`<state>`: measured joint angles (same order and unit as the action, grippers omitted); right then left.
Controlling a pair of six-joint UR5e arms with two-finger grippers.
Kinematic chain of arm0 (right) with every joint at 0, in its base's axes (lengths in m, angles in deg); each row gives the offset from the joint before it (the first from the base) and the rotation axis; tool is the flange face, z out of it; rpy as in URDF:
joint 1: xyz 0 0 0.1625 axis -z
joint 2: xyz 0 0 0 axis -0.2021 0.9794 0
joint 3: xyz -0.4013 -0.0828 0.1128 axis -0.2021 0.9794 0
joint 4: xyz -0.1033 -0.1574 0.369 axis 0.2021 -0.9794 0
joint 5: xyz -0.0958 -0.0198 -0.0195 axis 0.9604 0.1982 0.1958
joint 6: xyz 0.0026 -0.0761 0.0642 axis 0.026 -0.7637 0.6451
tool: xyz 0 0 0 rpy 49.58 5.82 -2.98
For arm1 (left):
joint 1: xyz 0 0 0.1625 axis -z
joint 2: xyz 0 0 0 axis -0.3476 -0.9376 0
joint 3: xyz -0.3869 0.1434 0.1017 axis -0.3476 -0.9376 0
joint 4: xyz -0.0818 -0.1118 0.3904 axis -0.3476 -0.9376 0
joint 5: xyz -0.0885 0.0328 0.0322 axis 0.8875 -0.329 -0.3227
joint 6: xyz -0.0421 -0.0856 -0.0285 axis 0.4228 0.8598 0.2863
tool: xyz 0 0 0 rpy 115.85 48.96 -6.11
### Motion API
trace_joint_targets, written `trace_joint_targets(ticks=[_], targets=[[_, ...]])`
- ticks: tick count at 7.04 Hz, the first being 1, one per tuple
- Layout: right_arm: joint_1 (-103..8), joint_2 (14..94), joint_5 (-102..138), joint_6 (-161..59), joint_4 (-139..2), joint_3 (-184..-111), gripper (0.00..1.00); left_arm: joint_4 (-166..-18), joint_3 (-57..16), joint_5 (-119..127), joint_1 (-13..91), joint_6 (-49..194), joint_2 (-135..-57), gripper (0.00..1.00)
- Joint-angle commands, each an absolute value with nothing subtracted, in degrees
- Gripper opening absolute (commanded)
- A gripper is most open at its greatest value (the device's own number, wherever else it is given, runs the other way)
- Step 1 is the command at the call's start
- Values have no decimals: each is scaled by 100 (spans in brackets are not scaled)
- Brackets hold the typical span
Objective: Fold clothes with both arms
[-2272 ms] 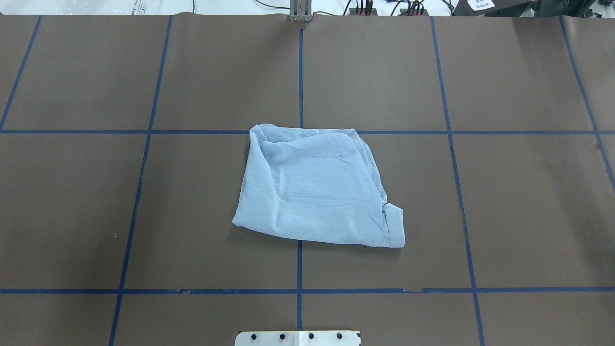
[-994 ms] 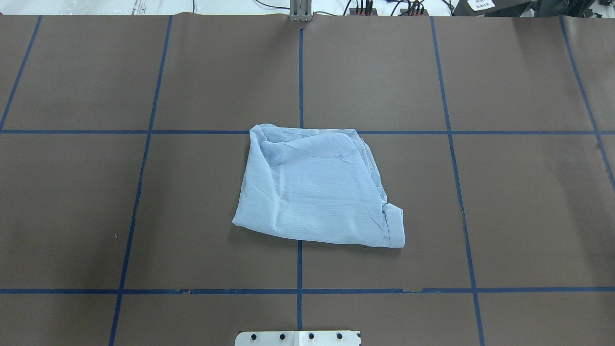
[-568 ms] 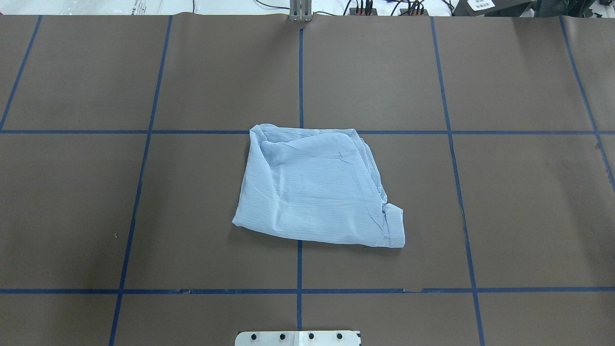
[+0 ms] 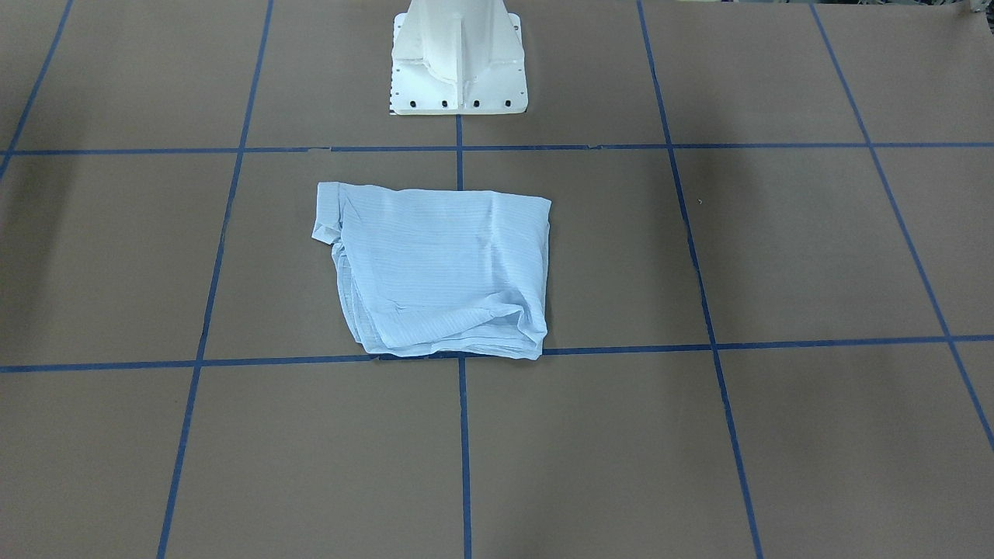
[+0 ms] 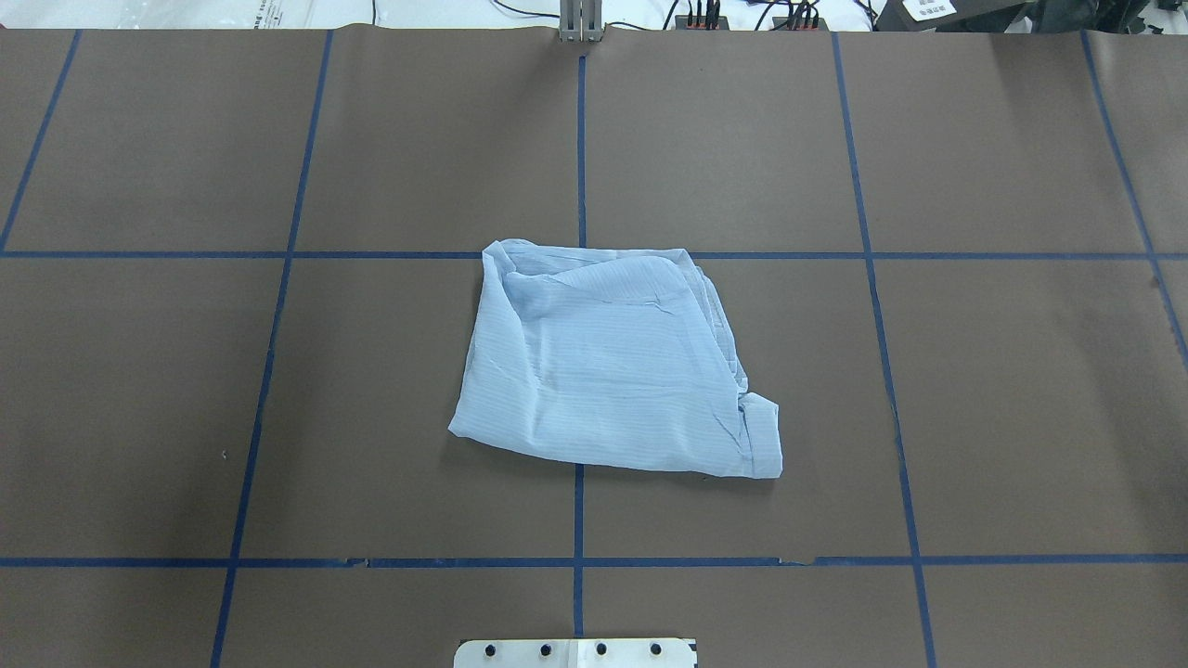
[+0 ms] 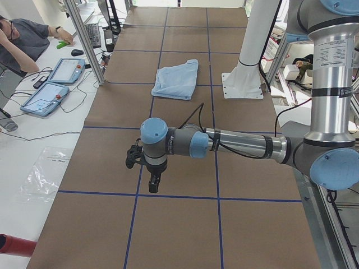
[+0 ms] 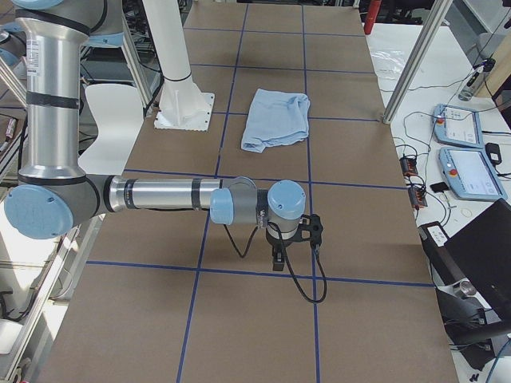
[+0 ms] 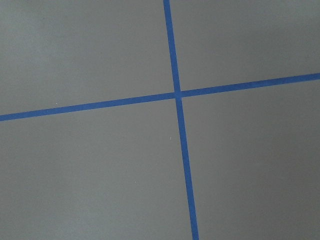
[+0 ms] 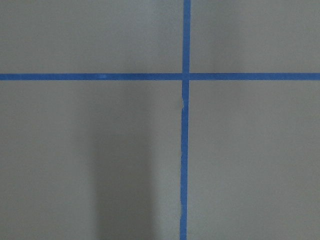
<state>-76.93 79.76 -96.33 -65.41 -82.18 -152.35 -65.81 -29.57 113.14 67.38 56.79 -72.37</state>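
Note:
The pale-blue shirt (image 5: 613,371) lies folded into a rough square at the table's middle, with a cuff sticking out at its near right corner; it also shows in the front view (image 4: 443,268) and both side views (image 6: 176,78) (image 7: 277,118). Both arms are far from it, out at the table's ends. My left gripper (image 6: 152,182) hangs over the brown table surface, and so does my right gripper (image 7: 277,259). Each shows only in a side view, so I cannot tell whether it is open or shut. The wrist views show only brown table and blue tape lines.
The white pedestal base (image 4: 458,62) stands at the robot's edge of the table. Aluminium posts (image 6: 84,39) (image 7: 411,64) rise at the far edge. Teach pendants (image 6: 56,84) (image 7: 463,159) and an operator (image 6: 22,45) are beyond it.

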Motion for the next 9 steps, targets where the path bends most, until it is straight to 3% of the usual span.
trace_joint_targets(ticks=[1, 9], targets=[[-7693, 7980, -9633, -6541, -8218, -15235, 100, -6581, -2957, 11317, 6737, 5679, -7238, 99], [-7693, 7980, -9633, -6541, -8218, -15235, 100, -6581, -2949, 11440, 6737, 5679, -7247, 99]])
